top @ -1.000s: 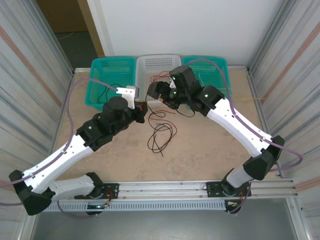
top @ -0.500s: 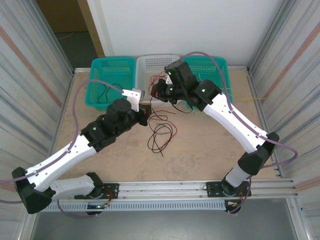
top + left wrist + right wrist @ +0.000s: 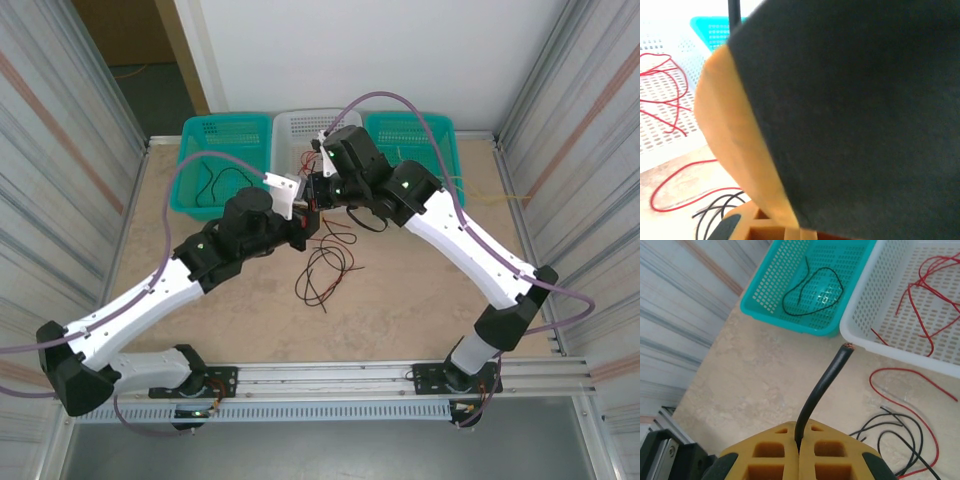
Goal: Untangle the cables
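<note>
Partly done: some cables [image 3: 920, 320] are binned; a tangle [image 3: 322, 272] is left. A black cable [image 3: 826, 382] is pinched by the right gripper [image 3: 800, 445] (left gripper [image 3: 308, 215] pressed together).

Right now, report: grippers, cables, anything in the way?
Right gripper shut on black cable. Left gripper shut, grip unclear. Red-black tangle on table, red cables in white basket. Both grippers crowded together.

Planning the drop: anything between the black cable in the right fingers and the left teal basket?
From the right wrist, bare table lies between black cable and teal basket; from above, the left arm crowds that line.
</note>
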Controlling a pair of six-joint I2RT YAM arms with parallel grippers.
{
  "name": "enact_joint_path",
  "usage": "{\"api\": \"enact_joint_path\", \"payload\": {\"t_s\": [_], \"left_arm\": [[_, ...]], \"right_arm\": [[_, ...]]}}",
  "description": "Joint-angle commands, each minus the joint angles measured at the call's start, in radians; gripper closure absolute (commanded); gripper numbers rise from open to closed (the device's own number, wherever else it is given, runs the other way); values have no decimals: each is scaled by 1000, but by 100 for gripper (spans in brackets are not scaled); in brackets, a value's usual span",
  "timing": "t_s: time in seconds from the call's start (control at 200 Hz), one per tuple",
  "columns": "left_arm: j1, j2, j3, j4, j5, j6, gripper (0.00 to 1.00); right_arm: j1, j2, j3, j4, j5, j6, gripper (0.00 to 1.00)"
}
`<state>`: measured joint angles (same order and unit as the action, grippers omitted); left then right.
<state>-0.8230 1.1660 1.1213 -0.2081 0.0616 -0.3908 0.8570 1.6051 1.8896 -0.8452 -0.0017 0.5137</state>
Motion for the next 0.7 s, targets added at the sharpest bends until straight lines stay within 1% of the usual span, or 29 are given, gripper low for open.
{"api": "enact_joint_path", "payload": {"t_s": [0.0, 0.07, 0.15, 0.16, 0.165, 0.2, 0.24, 0.371, 0.426, 0.476, 0.571, 0.656, 0.696], "left_arm": [[37, -24, -30, 136, 136, -75, 100], [67, -45, -50, 175, 156, -106, 100], [103, -60, -64, 178, 183, -126, 100], [106, -63, -66, 174, 185, -128, 100], [108, -64, -66, 171, 185, -128, 100], [119, -72, -69, 152, 189, -128, 100], [130, -84, -76, 134, 191, -129, 100], [173, -143, -102, 87, 196, -132, 100], [201, -167, -106, 67, 204, -136, 100], [232, -187, -107, 53, 214, -145, 100], [306, -209, -83, 3, 226, -159, 100], [380, -202, -24, -63, 236, -159, 100], [414, -190, 8, -85, 258, -158, 100]], "right_arm": [[-4, -50, -46, 86, -57, -28, 100], [-12, -63, -62, 84, -51, -15, 100], [-41, -93, -79, 83, -39, 6, 83], [-43, -97, -81, 83, -39, 9, 83], [-49, -99, -83, 83, -39, 12, 79], [-73, -116, -92, 82, -38, 30, 70], [-105, -138, -105, 82, -48, 48, 64], [-192, -221, -167, 110, -99, 77, 55], [-223, -250, -188, 107, -114, 78, 50], [-241, -263, -200, 95, -119, 78, 47], [-266, -281, -221, 64, -128, 80, 45], [-270, -297, -244, 51, -127, 83, 44], [-270, -302, -253, 48, -127, 87, 43]]}}
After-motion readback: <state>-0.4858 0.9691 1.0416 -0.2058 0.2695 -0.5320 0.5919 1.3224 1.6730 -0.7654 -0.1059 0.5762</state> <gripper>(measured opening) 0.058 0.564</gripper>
